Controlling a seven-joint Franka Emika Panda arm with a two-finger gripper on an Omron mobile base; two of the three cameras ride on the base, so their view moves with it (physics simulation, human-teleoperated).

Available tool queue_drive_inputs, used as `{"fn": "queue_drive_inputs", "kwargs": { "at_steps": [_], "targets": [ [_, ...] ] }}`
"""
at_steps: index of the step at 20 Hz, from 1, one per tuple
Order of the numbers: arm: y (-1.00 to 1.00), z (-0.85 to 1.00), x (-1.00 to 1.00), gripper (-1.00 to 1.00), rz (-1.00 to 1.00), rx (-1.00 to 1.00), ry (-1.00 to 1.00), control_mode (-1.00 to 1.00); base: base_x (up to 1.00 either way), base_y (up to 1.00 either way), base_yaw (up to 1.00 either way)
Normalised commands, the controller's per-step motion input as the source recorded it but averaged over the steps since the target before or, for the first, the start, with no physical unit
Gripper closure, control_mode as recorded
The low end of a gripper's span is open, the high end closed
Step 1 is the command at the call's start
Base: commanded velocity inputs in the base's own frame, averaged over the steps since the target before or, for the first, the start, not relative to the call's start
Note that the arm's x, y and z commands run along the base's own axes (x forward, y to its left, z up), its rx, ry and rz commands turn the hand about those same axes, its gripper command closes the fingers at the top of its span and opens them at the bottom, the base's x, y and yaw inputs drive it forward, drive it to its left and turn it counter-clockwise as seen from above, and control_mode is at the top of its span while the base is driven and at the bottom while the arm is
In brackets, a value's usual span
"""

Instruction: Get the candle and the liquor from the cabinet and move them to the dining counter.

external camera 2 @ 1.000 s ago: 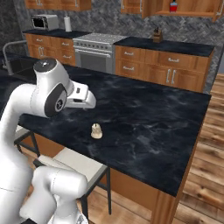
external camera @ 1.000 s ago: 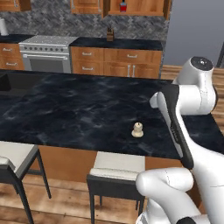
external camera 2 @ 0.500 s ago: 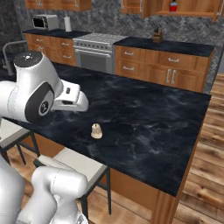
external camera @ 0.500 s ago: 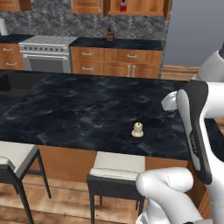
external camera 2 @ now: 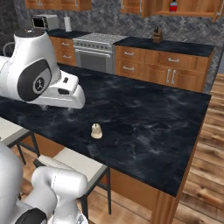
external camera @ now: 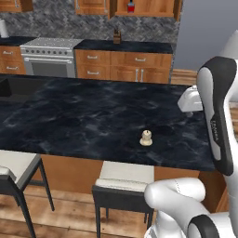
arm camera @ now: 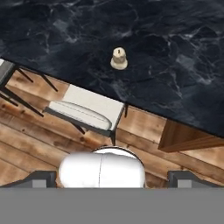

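Hand view — fingers (arm camera: 112, 179) wide apart, empty

One candle (external camera: 146, 137), one liquor (external camera: 131, 7) bottle, perhaps three stools (external camera: 123, 179).

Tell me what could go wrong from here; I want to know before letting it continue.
1. The candle stands near the counter edge above a stool; a wide arm swing might knock it off.
2. The liquor sits high in the open cabinet across the room, a long reach where the bottle could tip.
3. The open tool holds nothing, so half the job remains.
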Motion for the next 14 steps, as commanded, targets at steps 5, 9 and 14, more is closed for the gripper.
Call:
{"fn": "queue_drive_inputs", "kwargs": {
  "at_steps": [5,9,14],
  "targets": [
    [0.15,-0.09,-0.33,-1.0,0.0,-0.01,0.06,-1.0,0.0,0.0,0.0],
    [0.11,-0.11,-0.5,-1.0,0.0,-0.07,-0.01,-1.0,0.0,0.0,0.0],
    [0.03,-0.06,-0.3,-1.0,0.0,-0.03,0.0,-1.0,0.0,0.0,0.0]
  ]
}}
